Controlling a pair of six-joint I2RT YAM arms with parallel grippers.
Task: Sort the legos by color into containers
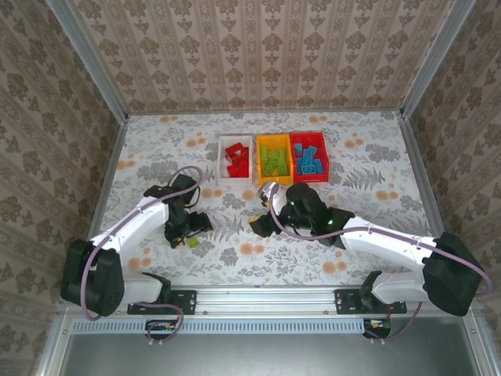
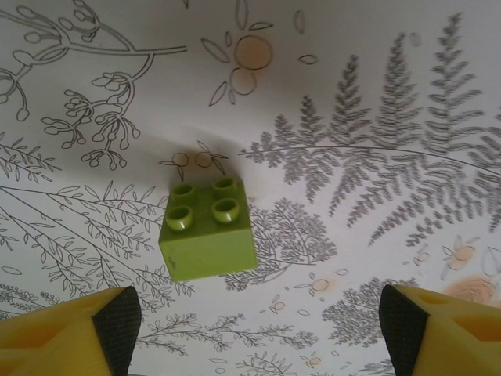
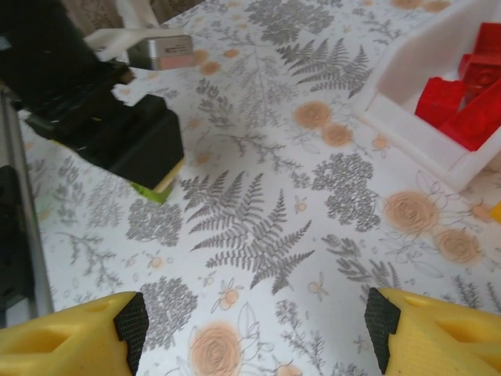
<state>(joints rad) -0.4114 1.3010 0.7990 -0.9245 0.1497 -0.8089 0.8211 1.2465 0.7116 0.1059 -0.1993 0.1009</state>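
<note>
Left tool [image 2: 258, 333] hangs open over the tabletop [image 1: 376, 227], its two yellow fingers [image 2: 70, 337] wide apart and holding nothing. A single green brick [image 2: 207, 231] sits studs up on the fern print just ahead of the gap, touching neither finger. From above, this tool [image 1: 188, 231] is at the left of the tabletop, well apart from the bins. Right tool [image 3: 254, 333] is open too, with bare tabletop between its fingers; from above it [image 1: 262, 223] is near the middle, in front of the bins. Three bins stand side by side at the far edge: the white bin [image 1: 235, 179] holds red bricks [image 1: 236, 159], the yellow bin [image 1: 274, 139] holds green bricks [image 1: 274, 160], and the red bin [image 1: 309, 135] holds blue bricks [image 1: 310, 159].
</note>
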